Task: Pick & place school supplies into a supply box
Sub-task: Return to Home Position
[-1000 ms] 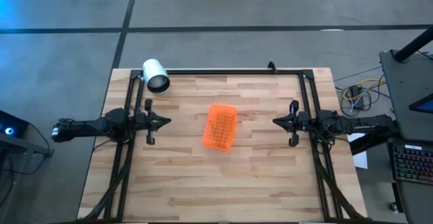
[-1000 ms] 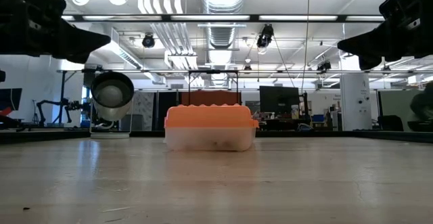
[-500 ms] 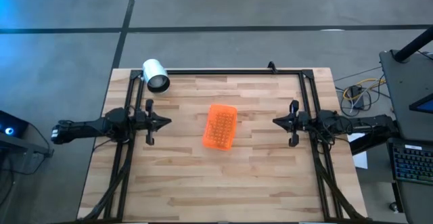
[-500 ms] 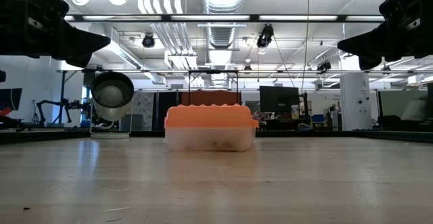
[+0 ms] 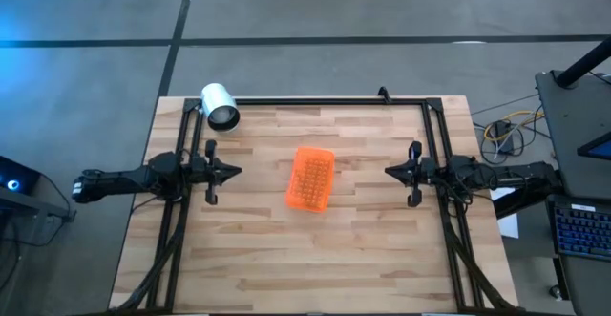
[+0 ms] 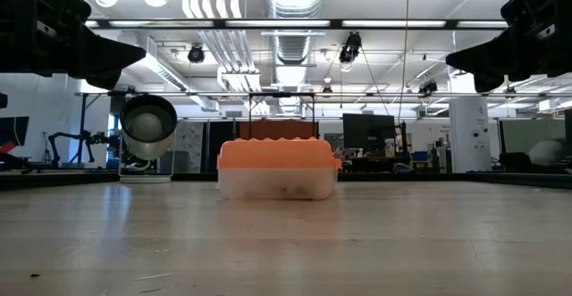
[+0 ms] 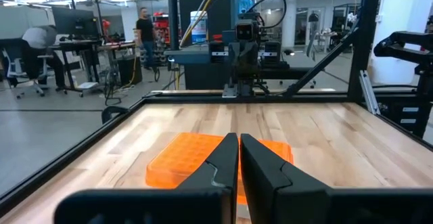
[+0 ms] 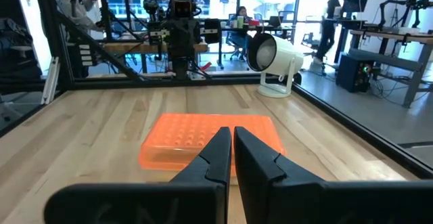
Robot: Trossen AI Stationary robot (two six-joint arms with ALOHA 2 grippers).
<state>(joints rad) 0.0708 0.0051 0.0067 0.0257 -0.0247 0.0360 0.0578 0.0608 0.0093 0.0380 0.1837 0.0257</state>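
Left gripper (image 5: 235, 172) and right gripper (image 5: 389, 171) sit at opposite edges of the surface (image 5: 363, 249), each pinched together and empty; the box (image 5: 311, 178) lies closed midway between them, long axis crosswise to both; neither looks any nearer.

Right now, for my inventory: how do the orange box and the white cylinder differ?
The supply box is a rectangle with an orange lid, shut; the white cylinder is round with a dark open end. The box lies in the middle of the table; the cylinder sits at one corner. Both rest on it.
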